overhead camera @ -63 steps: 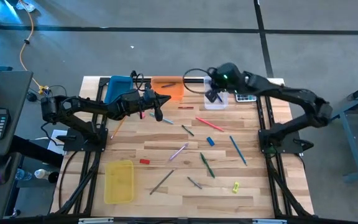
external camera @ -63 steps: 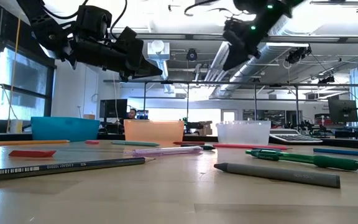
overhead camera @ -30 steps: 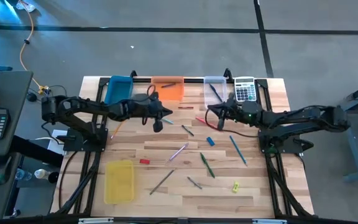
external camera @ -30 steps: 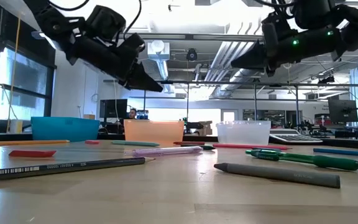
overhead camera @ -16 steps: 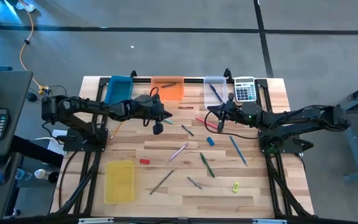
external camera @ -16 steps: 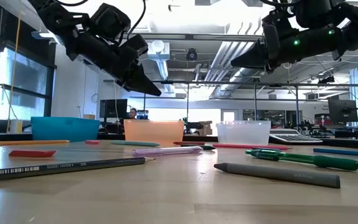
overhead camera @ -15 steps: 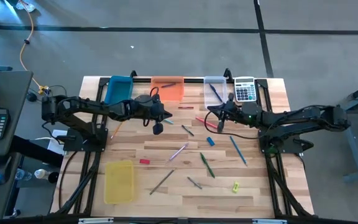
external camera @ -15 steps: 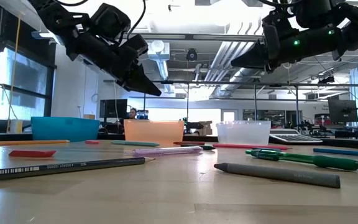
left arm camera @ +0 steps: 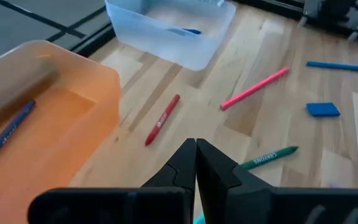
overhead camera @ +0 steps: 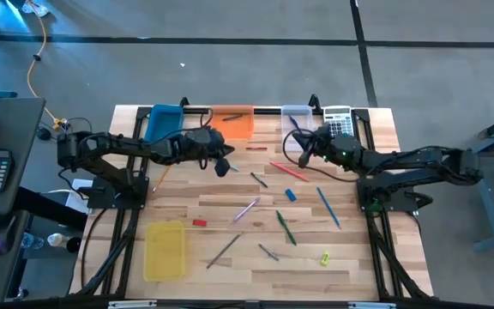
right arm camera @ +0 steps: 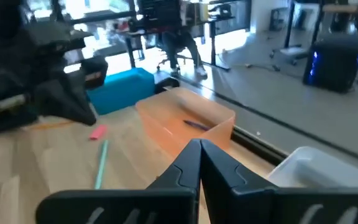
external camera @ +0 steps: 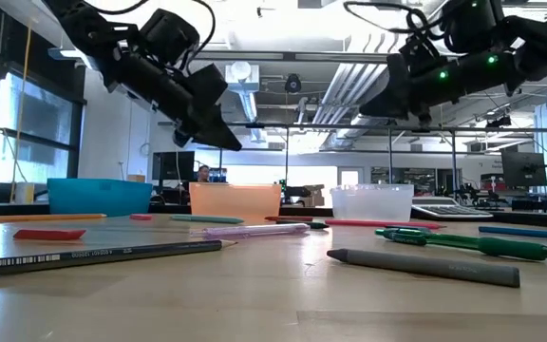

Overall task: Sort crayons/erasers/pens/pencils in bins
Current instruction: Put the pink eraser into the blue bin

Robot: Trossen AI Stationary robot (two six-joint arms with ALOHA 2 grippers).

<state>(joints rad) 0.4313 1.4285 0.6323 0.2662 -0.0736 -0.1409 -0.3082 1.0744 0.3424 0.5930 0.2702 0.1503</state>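
Both grippers hang shut and empty above the far half of the table. My left gripper [overhead camera: 223, 163] [left arm camera: 196, 151] is in front of the orange bin [overhead camera: 231, 121], left of a red crayon [left arm camera: 162, 119] and a green crayon [left arm camera: 269, 157]. My right gripper [overhead camera: 303, 155] [right arm camera: 199, 149] hovers near the clear bin [overhead camera: 295, 121], above a pink pencil [overhead camera: 288, 171]. The orange bin [left arm camera: 36, 130] holds a dark crayon [left arm camera: 8, 132], and the clear bin [left arm camera: 169, 28] a blue pen. The blue bin [overhead camera: 163, 123] stands far left, the yellow bin [overhead camera: 164, 251] near left.
Loose on the wood lie a blue eraser [overhead camera: 290, 195], a blue pen [overhead camera: 328, 207], a green pen [overhead camera: 286, 227], a pinkish pencil [overhead camera: 246, 209], a red eraser [overhead camera: 199, 222], a grey pencil [overhead camera: 223, 250] and a grey crayon [overhead camera: 268, 252]. A calculator [overhead camera: 339, 123] sits by the clear bin.
My right gripper has moved a little toward the table's near edge, away from the clear bin, staying shut. My left gripper has come down slightly and stayed shut. Nothing on the table has moved.
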